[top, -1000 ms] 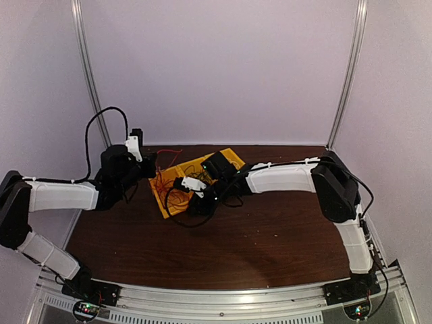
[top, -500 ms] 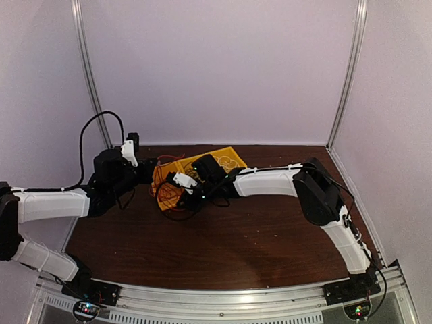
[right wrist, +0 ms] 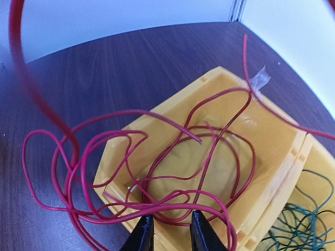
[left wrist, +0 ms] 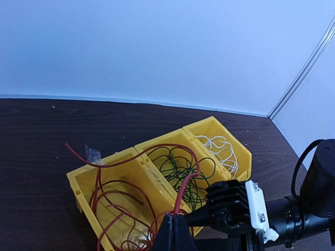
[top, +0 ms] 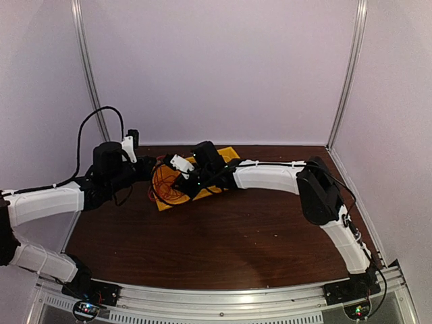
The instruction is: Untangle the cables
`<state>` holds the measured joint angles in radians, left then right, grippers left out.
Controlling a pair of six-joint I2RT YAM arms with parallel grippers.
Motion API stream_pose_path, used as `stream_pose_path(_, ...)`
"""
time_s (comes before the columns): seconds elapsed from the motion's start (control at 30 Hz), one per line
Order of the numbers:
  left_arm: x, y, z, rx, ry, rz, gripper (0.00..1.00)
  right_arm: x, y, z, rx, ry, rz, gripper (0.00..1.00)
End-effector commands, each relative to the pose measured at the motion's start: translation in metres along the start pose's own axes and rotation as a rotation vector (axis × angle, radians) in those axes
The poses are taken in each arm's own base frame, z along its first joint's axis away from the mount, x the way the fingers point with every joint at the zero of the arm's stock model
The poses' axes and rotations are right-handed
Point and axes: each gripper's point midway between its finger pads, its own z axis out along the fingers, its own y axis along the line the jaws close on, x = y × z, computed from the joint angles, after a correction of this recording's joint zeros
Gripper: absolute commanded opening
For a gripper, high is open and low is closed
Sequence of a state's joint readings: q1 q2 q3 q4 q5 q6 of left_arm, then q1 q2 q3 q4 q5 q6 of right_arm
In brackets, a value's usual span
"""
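A yellow three-compartment bin holds the cables: red cable in the left compartment, dark green cable in the middle, white cable in the right. My left gripper is shut on a strand of the red cable that arches over the middle compartment. My right gripper is open just above the near rim of the red compartment, with red cable loops crossing in front of its fingertips. In the top view both grippers, left and right, meet over the bin's left end.
The bin sits at the back middle of the dark wooden table, near the rear wall. Red loops spill over the bin's left edge onto the table. A scrap of clear tape is stuck to the bin's back rim.
My right gripper has moved left and toward the back, over the red compartment. My left arm has shifted a little to the left. The red cable is now bunched over the bin's left end.
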<state>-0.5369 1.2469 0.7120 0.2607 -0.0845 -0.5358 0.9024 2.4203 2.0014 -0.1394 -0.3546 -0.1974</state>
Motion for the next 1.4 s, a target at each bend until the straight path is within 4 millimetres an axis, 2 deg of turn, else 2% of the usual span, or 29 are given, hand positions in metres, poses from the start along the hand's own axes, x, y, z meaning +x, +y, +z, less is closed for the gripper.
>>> stream_pose_path(0.0, -0.015, -0.011, -0.012, 0.023, -0.008, -0.047, 0.0, -0.017, -0.022, -0.005, 0.054, -0.046, 0.018, 0.26)
stream_pose_path(0.07, -0.018, -0.009, -0.018, 0.008, -0.01, -0.049, 0.0, -0.021, -0.021, -0.01, 0.038, -0.051, 0.019, 0.26)
stream_pose_path(0.13, -0.012, -0.006, -0.019, -0.007, 0.017, -0.044, 0.0, -0.023, -0.019, -0.015, 0.033, -0.057, 0.008, 0.26)
stream_pose_path(0.27, 0.011, 0.002, -0.005, -0.031, 0.081, -0.023, 0.0, -0.02, -0.015, -0.013, 0.012, -0.054, -0.019, 0.26)
stream_pose_path(0.37, 0.009, 0.002, 0.013, -0.051, 0.093, 0.009, 0.0, -0.007, -0.003, -0.015, -0.061, -0.019, -0.009, 0.27)
stream_pose_path(0.4, 0.006, 0.002, 0.019, -0.061, 0.104, 0.018, 0.0, -0.008, 0.003, -0.021, -0.089, -0.016, -0.007, 0.28)
stream_pose_path(0.43, 0.002, -0.001, 0.024, -0.064, 0.117, 0.028, 0.0, 0.001, 0.008, -0.028, -0.114, 0.006, -0.001, 0.3)
stream_pose_path(0.57, -0.026, -0.014, 0.022, -0.037, 0.076, 0.064, 0.0, 0.005, 0.026, -0.086, -0.157, -0.017, -0.045, 0.37)
stream_pose_path(0.6, -0.034, -0.017, 0.019, -0.034, 0.063, 0.079, 0.0, 0.003, 0.028, -0.103, -0.151, -0.033, -0.062, 0.38)
stream_pose_path(0.63, -0.042, -0.019, 0.015, -0.035, 0.061, 0.1, 0.0, -0.009, 0.03, -0.127, -0.138, -0.066, -0.092, 0.4)
stream_pose_path(0.67, -0.047, -0.023, 0.012, -0.026, 0.071, 0.118, 0.0, -0.009, 0.03, -0.142, -0.129, -0.072, -0.104, 0.41)
stream_pose_path(0.77, -0.065, -0.041, 0.002, 0.031, 0.088, 0.157, 0.0, -0.005, 0.026, -0.177, -0.11, -0.06, -0.109, 0.43)
stream_pose_path(0.9, -0.088, -0.044, -0.007, 0.014, 0.06, 0.213, 0.0, 0.003, 0.018, -0.209, -0.097, -0.064, -0.08, 0.45)
stream_pose_path(1.0, -0.112, -0.053, -0.009, 0.018, 0.044, 0.248, 0.0, 0.012, 0.013, -0.22, -0.099, -0.059, -0.057, 0.45)
stream_pose_path(1.1, -0.127, -0.07, -0.012, 0.075, 0.048, 0.25, 0.0, 0.017, 0.006, -0.222, -0.103, -0.058, -0.025, 0.45)
stream_pose_path(1.17, -0.135, -0.073, -0.015, 0.079, 0.043, 0.25, 0.0, 0.019, 0.002, -0.222, -0.102, -0.056, -0.015, 0.45)
stream_pose_path(1.23, -0.135, -0.073, -0.014, 0.073, 0.063, 0.259, 0.0, 0.021, 0.001, -0.222, -0.104, -0.051, -0.009, 0.45)
stream_pose_path(1.37, -0.12, -0.067, -0.004, 0.05, 0.141, 0.271, 0.0, 0.024, 0.0, -0.22, -0.107, -0.047, -0.001, 0.45)
